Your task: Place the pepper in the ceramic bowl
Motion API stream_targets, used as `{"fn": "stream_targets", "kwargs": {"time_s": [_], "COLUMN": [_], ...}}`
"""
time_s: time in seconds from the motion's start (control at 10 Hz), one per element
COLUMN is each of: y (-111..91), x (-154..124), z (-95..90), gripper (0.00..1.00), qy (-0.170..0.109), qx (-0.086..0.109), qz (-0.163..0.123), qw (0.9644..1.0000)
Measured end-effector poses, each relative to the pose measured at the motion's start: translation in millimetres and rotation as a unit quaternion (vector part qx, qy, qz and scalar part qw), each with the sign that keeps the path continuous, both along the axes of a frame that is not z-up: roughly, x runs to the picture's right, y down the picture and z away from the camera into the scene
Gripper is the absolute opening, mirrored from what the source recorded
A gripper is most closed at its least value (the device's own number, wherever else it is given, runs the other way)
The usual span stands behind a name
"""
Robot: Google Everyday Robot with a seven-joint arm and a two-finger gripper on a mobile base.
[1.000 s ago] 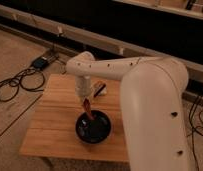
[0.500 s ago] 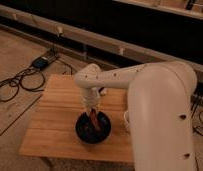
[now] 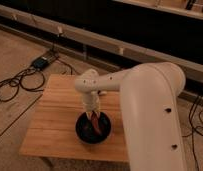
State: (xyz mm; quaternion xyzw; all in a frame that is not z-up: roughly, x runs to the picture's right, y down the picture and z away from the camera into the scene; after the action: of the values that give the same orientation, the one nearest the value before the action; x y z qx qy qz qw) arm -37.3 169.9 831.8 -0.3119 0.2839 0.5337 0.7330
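Hanging over the ceramic bowl (image 3: 93, 130) near the wooden table's (image 3: 50, 120) middle, the gripper (image 3: 93, 116) is letting go of the pepper (image 3: 96, 123), whose red tip dips inside. Letting go off-centre could send it over the rim.

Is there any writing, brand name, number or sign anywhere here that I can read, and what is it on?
None can be read: no lettering shows on the robot arm, the wooden table or the ceramic bowl.
The gripper hangs over the bowl, with the pepper at its tip; neither shows markings.
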Motion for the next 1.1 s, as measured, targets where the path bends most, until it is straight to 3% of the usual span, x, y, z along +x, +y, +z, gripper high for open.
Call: {"fn": "stream_targets", "kwargs": {"time_s": [0.3,0.4,0.9,1.1], "y": [0.0,-0.3,-4.2,-10.1], "x": [-3.2,-3.8,-6.9,-10.9], "z": [2.0,2.2,-1.2,-4.0], "gripper": [0.76,0.80,0.80,0.80], "qy": [-0.001,-0.001,-0.012,-0.025], "qx": [-0.001,-0.002,0.000,0.002], "qz": [0.005,0.007,0.017,0.037], "qw": [1.0000,1.0000,0.9998,0.9990]}}
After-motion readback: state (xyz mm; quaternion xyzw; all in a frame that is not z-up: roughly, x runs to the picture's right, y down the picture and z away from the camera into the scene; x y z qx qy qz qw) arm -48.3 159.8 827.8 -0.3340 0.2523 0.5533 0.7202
